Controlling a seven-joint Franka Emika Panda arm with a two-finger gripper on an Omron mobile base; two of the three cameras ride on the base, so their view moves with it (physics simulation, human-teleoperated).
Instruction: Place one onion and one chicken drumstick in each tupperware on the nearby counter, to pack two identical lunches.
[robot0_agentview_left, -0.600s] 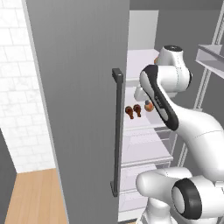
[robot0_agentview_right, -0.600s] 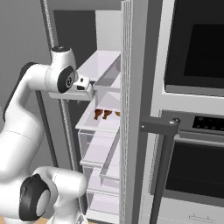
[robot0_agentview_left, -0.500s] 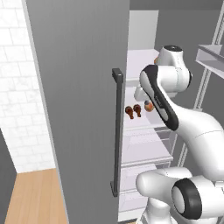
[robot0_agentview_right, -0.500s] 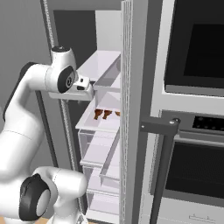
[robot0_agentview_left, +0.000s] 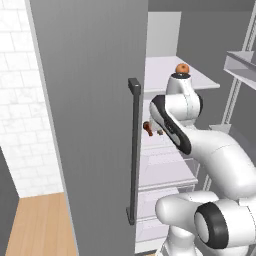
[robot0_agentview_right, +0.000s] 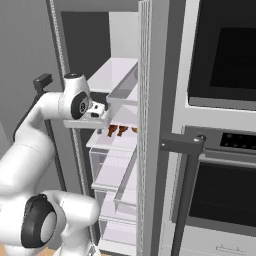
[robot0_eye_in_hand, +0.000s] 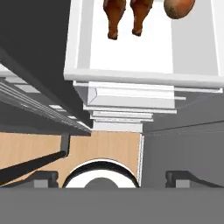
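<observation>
Arm shifted since 0.6 s ago, base still | gripper (robot0_eye_in_hand: 111, 177) wide apart, nothing held | two chicken drumsticks (robot0_eye_in_hand: 127, 15) beside onion (robot0_eye_in_hand: 178, 7) on fridge shelf (robot0_eye_in_hand: 131, 52)

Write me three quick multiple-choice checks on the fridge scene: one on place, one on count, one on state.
1. Where do the drumsticks lie?
A. on a white fridge shelf
B. on the wooden floor
C. in the oven

2. How many drumsticks are in the hand view?
A. one
B. two
C. three

3. What state is the gripper in?
A. open, holding nothing
B. shut on an onion
C. shut on a drumstick

Answers:
1 A: both lie side by side on the shelf, with an onion beside them.
2 B: two club-shaped pieces show at the top of that view.
3 A: the fingertips stand wide apart with nothing between them.
</observation>
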